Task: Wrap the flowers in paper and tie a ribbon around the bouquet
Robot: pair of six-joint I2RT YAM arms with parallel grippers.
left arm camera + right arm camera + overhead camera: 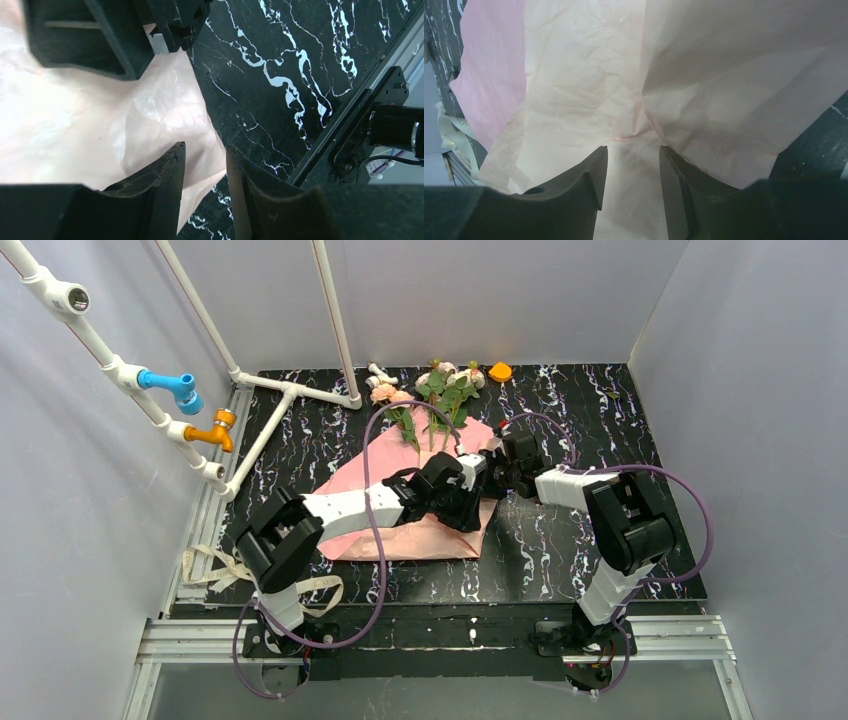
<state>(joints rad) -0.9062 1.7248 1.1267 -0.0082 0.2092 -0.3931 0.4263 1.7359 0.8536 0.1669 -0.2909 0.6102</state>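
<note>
The pink paper (420, 535) lies spread on the black marbled table. The flowers (445, 390) rest at its far edge, blooms pointing away. My left gripper (478, 502) reaches over the paper's right side; in its wrist view it (205, 150) is open, a paper (100, 125) corner lying in the gap. My right gripper (505, 462) sits close by, meeting the left one. It (633, 150) is open over crinkled paper (589, 75) that fills the gap. The ribbon (215, 565) lies loose on the table's near left corner, and the ribbon (455, 142) also shows at the right wrist view's left edge.
White pipes with a blue tap (172, 385) and an orange tap (212, 430) stand along the left side. A small orange object (500, 371) and a white fitting (380, 375) lie at the back. A metal rail (440, 635) runs along the near edge. Grey walls enclose the table.
</note>
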